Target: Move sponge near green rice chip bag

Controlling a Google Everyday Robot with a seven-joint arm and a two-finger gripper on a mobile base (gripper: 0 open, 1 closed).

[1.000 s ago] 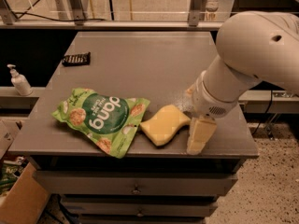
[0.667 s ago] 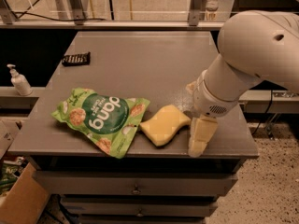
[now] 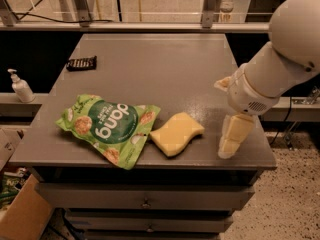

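The pale yellow sponge [image 3: 177, 133] lies flat near the front edge of the grey table [image 3: 160, 69]. Its left corner touches the right edge of the green rice chip bag [image 3: 110, 126], which lies flat at the front left with its "dang" lettering upside down. My gripper [image 3: 223, 120] hangs on the white arm to the right of the sponge, a short gap away, over the table's front right corner. One yellowish finger [image 3: 232, 136] points down and the other [image 3: 222, 83] shows behind it. They stand apart with nothing between them.
A small black ridged object [image 3: 81, 63] lies at the table's back left. A white pump bottle [image 3: 21, 86] stands on a ledge left of the table. A cardboard box [image 3: 20, 214] sits on the floor at the lower left. Drawers [image 3: 145, 199] run under the tabletop.
My gripper and arm have drawn away to the right of the sponge. The sponge and the bag have stayed where they were.
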